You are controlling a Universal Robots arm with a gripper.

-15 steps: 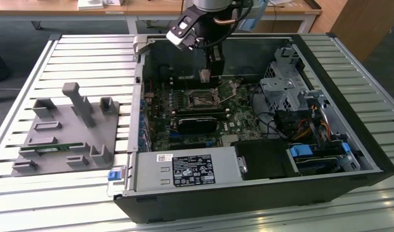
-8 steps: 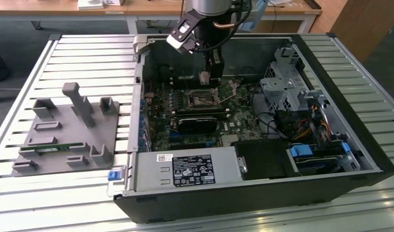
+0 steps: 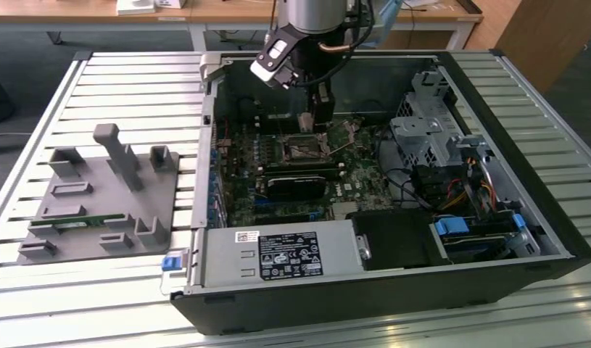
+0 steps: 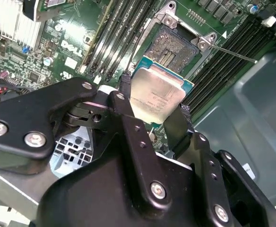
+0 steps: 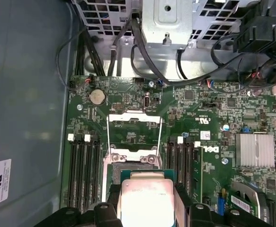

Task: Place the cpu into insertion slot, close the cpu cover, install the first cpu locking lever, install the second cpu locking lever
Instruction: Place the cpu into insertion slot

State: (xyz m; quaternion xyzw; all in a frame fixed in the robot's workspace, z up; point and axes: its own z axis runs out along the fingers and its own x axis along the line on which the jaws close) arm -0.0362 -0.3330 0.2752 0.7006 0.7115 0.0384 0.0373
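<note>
Claw (image 4: 154,108) grips the cpu (image 4: 160,90) by two sides — it hangs above the open insertion slot (image 4: 173,47) in the computer case (image 3: 549,190).

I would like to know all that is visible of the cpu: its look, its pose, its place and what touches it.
The cpu is a small, flat, square chip. Its dull silver-grey metal top bears faint print, and a thin green board shows along one edge. The gripper holds it between two black fingers that press on opposite sides. It hangs close to the open insertion slot, metal top facing away from the board, and is not yet seated in it.
</note>
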